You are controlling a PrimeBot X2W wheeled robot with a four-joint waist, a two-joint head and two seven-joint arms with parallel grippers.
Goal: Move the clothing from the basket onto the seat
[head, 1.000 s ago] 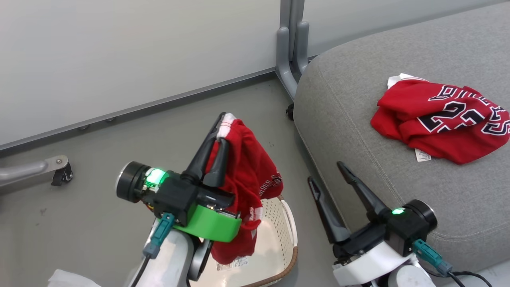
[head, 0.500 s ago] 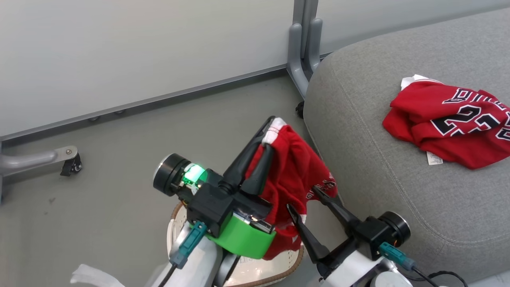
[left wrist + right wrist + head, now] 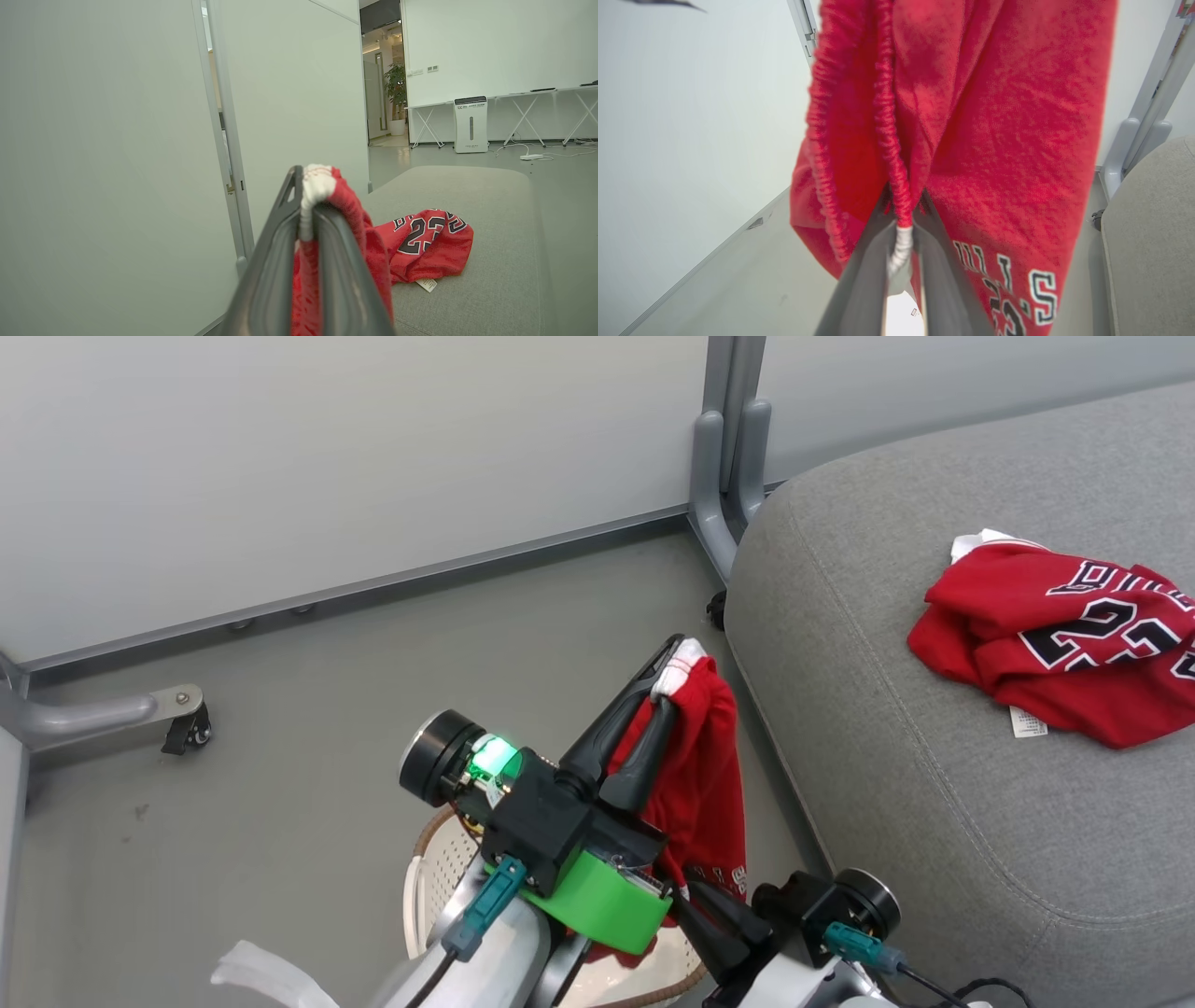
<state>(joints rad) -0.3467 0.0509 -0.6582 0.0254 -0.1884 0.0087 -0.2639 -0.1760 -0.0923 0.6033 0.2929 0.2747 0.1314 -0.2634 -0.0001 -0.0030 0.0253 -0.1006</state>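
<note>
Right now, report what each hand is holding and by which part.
Left hand grips the red shorts by their white-trimmed top edge. Right hand pinches the same shorts lower down, on a gathered red seam with a white end.

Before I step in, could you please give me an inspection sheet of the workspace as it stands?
Surface: seat, light-grey fabric with a stitched seam, bearing the jersey.
Job's things: jersey crumpled on the seat; shorts hanging over the basket, which stands on the floor beside the seat.
Clutter: pale shape at the head view's bottom left, cannot tell what.
Grippers: left gripper shut on the shorts' white-trimmed top edge; right gripper shut on a lower white-trimmed edge.
Cables: left-wrist cable and right-wrist cable, black with teal plugs.
Surroundings: grey floor, white partition panels, a castor foot.
</note>
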